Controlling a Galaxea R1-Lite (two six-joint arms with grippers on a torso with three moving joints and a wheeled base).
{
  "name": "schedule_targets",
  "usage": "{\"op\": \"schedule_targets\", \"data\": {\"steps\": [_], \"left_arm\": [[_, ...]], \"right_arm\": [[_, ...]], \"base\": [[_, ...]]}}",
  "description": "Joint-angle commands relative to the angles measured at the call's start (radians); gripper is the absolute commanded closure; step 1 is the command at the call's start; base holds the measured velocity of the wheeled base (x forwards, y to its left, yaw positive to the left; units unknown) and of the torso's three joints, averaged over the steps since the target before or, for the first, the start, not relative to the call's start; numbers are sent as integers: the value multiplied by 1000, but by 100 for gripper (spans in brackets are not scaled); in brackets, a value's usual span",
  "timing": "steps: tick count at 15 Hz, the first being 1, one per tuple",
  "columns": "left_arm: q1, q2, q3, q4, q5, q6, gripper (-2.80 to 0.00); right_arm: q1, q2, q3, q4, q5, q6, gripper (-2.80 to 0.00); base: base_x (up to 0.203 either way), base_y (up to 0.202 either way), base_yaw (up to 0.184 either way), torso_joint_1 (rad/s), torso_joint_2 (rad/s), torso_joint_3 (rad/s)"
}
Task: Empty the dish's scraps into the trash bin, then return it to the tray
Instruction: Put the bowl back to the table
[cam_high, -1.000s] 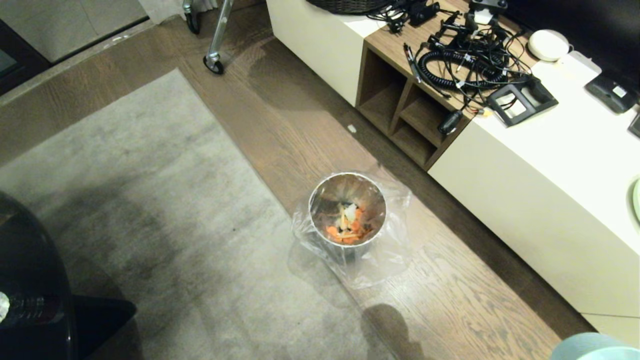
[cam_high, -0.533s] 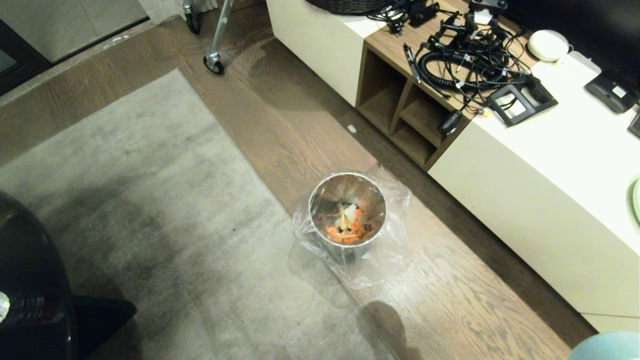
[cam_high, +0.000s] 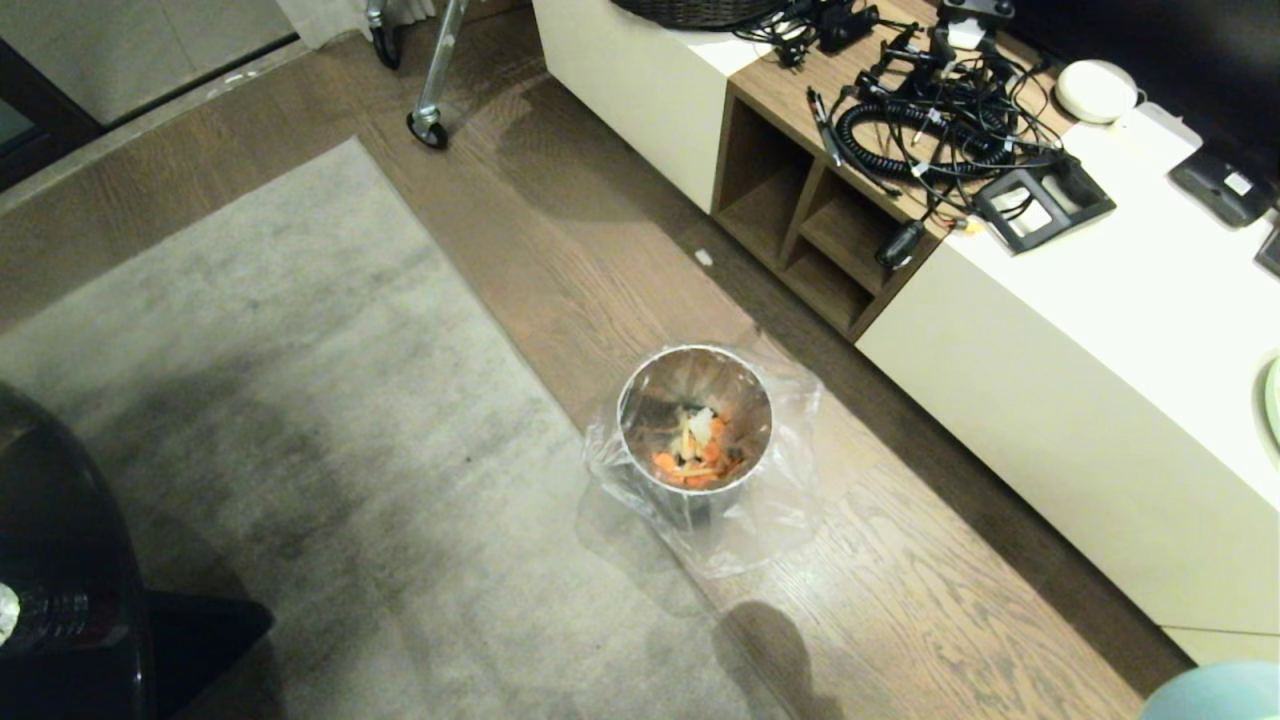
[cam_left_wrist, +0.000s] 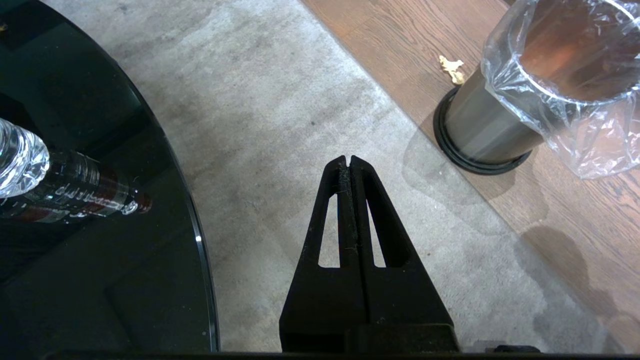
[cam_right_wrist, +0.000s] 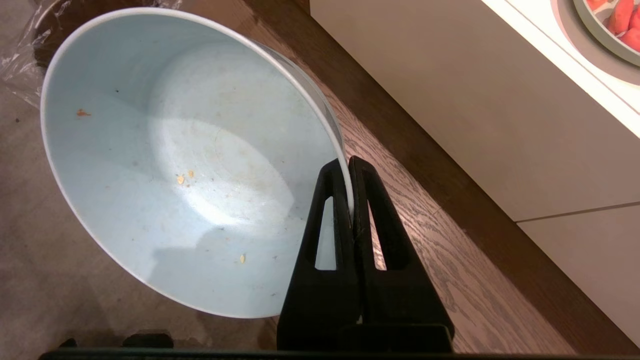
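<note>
The dish (cam_right_wrist: 190, 165), emptied but for a few crumbs, is clamped by its rim in the right gripper (cam_right_wrist: 350, 170), well clear of the trash bin (cam_high: 695, 425), in which the scraps (cam_high: 695, 450) lie. The left gripper (cam_left_wrist: 348, 161) is pressed together, empty, nearer the bin. The tray is not seen; by judgement, the carry falls to the right arm.

A wooden floor (cam_high: 600, 250) is partly covered by a grey rug (cam_high: 300, 420); a white cabinet (cam_high: 1100, 400) is set alongside
</note>
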Motion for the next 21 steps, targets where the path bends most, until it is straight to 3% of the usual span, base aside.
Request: {"op": "schedule_targets", "data": {"steps": [1,17,21], "left_arm": [[0,0,0,0,0,0,0],[0,0,0,0,-1,-2,0],[0,0,0,0,0,-1,0]], "right_arm": [[0,4,1,-1,0,-1,0],[-1,4,0,-1,0,0,0],[-1,4,0,-1,0,0,0]], "base": [[0,0,0,0,0,0],[0,0,0,0,0,0],[-146,0,0,4,3,3]]}}
